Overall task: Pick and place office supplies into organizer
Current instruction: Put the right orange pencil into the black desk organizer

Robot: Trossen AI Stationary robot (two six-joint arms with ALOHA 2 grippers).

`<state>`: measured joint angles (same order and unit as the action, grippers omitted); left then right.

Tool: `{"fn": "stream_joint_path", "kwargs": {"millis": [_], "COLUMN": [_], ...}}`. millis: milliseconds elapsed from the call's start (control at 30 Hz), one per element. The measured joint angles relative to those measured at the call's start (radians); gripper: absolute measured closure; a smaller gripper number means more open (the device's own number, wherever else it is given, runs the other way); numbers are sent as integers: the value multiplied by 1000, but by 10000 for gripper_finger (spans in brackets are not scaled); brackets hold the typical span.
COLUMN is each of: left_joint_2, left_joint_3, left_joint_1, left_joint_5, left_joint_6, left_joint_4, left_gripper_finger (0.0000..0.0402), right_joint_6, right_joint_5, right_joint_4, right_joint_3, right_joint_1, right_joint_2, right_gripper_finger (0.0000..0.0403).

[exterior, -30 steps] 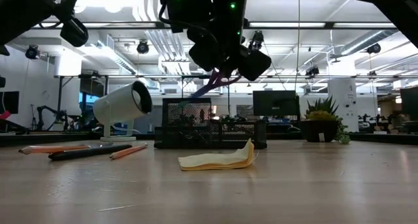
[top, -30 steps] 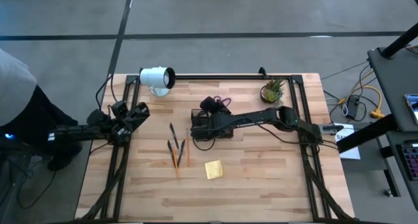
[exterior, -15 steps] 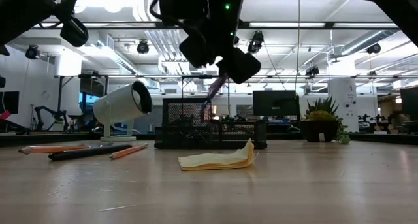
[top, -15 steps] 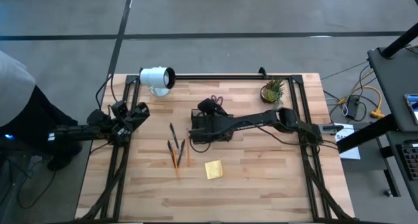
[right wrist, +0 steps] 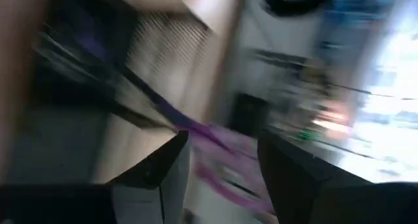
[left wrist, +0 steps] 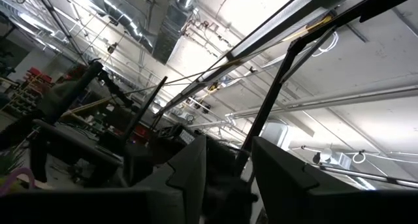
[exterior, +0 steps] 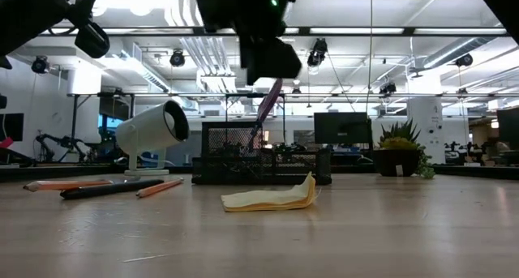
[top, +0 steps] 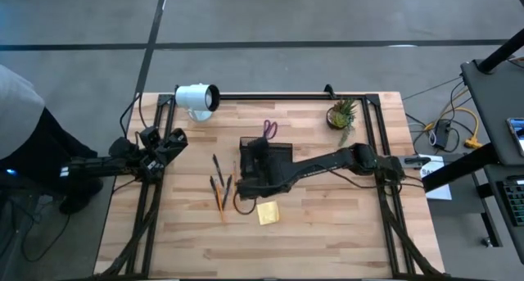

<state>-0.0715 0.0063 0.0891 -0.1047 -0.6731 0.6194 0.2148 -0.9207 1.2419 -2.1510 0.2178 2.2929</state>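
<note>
Scissors [top: 269, 129] stand in the organizer [top: 278, 149]; right gripper [top: 246, 181], fingers apart and empty, hangs over the organizer.

lab, probably | exposed ceiling ducts [exterior: 203, 47] | monitors [exterior: 336, 128] | concrete floor [top: 327, 15]

White cylindrical lamp [top: 196, 98] on its base at one far table corner, potted plant [top: 341, 114] near the other.

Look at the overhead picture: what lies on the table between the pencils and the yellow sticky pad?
Nothing: bare wood separates the pencils from the sticky pad in the high view.
</note>
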Motion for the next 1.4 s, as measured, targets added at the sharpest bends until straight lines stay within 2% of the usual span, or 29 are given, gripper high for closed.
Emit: {"fn": "stream_joint_path", "kwargs": {"millis": [67, 133, 167, 200, 300, 400, 500, 567, 633, 833, 933, 1033, 1233, 1333, 1400], "left_joint_2": [0, 0, 0, 0, 0, 0, 0, 1, 1, 2, 2, 2, 2, 2, 2], "left_joint_3": [0, 0, 0, 0, 0, 0, 0, 0, 0, 0, 0, 0, 0, 0, 0], "left_joint_1": [0, 0, 0, 0, 0, 0, 0, 0, 0, 0, 0, 0, 0, 0, 0], "left_joint_5": [0, 0, 0, 0, 0, 0, 0, 0, 0, 0, 0, 0, 1, 0, 0], "left_joint_6": [0, 0, 0, 0, 0, 0, 0, 0, 0, 0, 0, 0, 0, 0, 0], "left_joint_4": [0, 0, 0, 0, 0, 0, 1, 0, 0, 0, 0, 0, 0, 0, 0], "left_gripper_finger": [292, 292, 292, 292, 292, 292, 292, 292, 292, 292, 292, 292, 292, 292, 292], "right_joint_6": [-129, -334, -443, -548, -779, -945, -1031, -968, -802, 27, 277, 350, 251, 247, 171], "right_joint_5": [230, 465, 539, 579, 589, 616, 733, 776, 779, 750, 741, 736, 750, 826, 864], "right_joint_4": [-40, -112, -147, -170, -241, -291, -347, -399, -438, -472, -501, -547, -590, -598, -619], "right_joint_3": [-30, -44, -48, -48, -48, -48, -46, -46, -52, -54, -53, -53, -53, -53, -52], "right_joint_1": [-1, -12, -19, -26, -51, -66, -70, -68, -57, -9, -2, -5, -21, -35, -46], "right_joint_2": [0, 0, 0, 0, 14, 52, 98, 125, 143, 174, 197, 218, 229, 229, 234], "right_gripper_finger": [238, 241, 243, 244, 246, 243, 240, 239, 240, 248, 250, 250, 250, 251, 252]}}
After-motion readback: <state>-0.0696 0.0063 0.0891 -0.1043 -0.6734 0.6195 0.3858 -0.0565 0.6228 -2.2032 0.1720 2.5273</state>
